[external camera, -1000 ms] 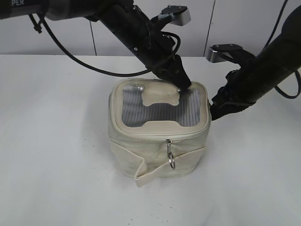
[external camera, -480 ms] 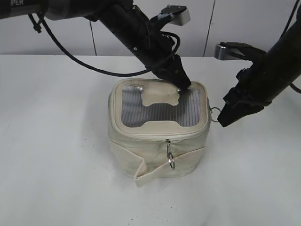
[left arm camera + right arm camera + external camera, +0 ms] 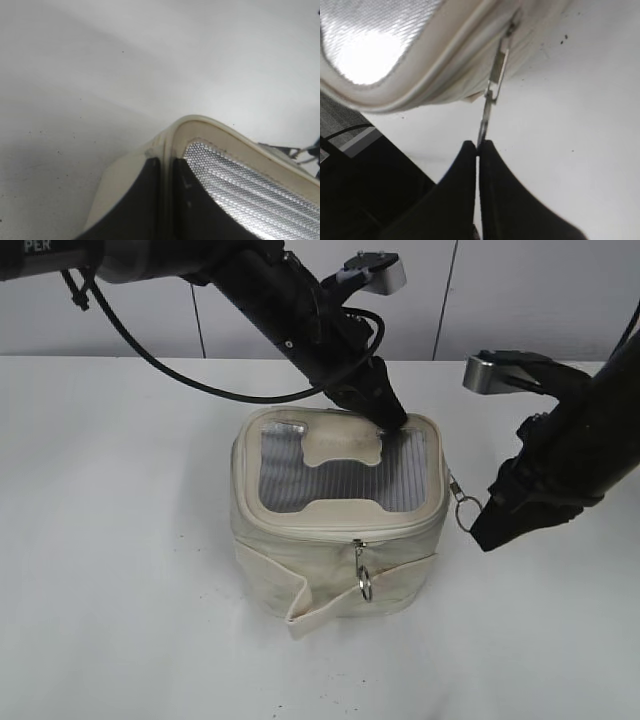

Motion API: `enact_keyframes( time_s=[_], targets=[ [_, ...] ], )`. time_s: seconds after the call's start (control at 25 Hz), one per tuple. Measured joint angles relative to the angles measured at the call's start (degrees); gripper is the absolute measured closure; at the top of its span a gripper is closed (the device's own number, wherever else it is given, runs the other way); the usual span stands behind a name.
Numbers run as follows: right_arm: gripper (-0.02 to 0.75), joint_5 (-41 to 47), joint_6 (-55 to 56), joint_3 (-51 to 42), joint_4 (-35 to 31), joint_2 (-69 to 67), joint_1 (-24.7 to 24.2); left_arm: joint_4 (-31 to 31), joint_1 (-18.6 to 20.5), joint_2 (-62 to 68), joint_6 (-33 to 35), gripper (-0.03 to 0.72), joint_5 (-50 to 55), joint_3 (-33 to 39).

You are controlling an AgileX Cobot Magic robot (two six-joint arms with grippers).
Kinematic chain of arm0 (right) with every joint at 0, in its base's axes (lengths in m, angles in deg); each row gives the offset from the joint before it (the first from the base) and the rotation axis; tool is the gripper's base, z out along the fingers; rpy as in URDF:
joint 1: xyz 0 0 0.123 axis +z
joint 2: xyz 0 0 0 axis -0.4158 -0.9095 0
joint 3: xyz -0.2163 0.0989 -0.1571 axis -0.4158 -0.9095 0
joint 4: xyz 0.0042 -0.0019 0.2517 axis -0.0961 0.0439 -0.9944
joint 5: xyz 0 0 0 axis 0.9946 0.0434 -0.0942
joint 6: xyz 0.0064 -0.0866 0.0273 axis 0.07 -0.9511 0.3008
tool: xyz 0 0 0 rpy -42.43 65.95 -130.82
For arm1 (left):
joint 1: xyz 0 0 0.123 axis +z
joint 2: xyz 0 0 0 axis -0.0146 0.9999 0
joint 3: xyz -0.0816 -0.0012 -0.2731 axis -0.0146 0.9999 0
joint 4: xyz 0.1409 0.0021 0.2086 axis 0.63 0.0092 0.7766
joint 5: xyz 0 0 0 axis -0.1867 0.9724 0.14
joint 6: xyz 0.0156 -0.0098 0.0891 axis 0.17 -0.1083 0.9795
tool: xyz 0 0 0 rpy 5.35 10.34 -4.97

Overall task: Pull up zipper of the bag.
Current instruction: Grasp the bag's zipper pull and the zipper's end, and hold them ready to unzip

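Observation:
The cream bag point(image 3: 330, 560) stands in the middle of the table, with its grey ribbed top panel point(image 3: 330, 480) facing up. My left gripper point(image 3: 388, 421) presses on the back right of the lid. In the left wrist view its fingers point(image 3: 145, 200) are closed with the cream lid rim point(image 3: 200, 125) between them. My right gripper point(image 3: 482, 532) is shut on the ring pull point(image 3: 465, 511) of the slider point(image 3: 452, 483) on the bag's right side. The right wrist view shows the ring point(image 3: 484, 120) stretched taut from the slider point(image 3: 497, 65) to the closed fingertips point(image 3: 479, 145). A second slider point(image 3: 358, 542) hangs at the front.
A loose strap point(image 3: 310, 610) hangs off the bag's front and rests on the white table point(image 3: 120, 570). The front slider's ring point(image 3: 366, 583) dangles freely. A wall stands behind the table's far edge.
My right gripper has moved right and toward the front, drawing the ring pull out taut from the bag's right side. The left gripper and bag have stayed put.

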Motion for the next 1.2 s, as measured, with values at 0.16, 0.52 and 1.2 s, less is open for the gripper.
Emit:
enact_keyframes(
  time_s=[0.16,0.52,1.2],
  targets=[
    [0.733,-0.26,2.71,-3.80,0.40,4.27,4.78,0.00,0.00,0.00,0.00,0.649,-0.02,0.00],
    [0.733,-8.56,9.46,-7.67,-0.66,9.03,23.32,-0.04,0.00,0.00,-0.91,0.650,0.20,0.00],
    [0.705,-13.89,26.03,-0.69,5.48,6.63,34.24,-0.06,0.00,0.05,-1.50,0.652,0.09,0.00]
  ],
)
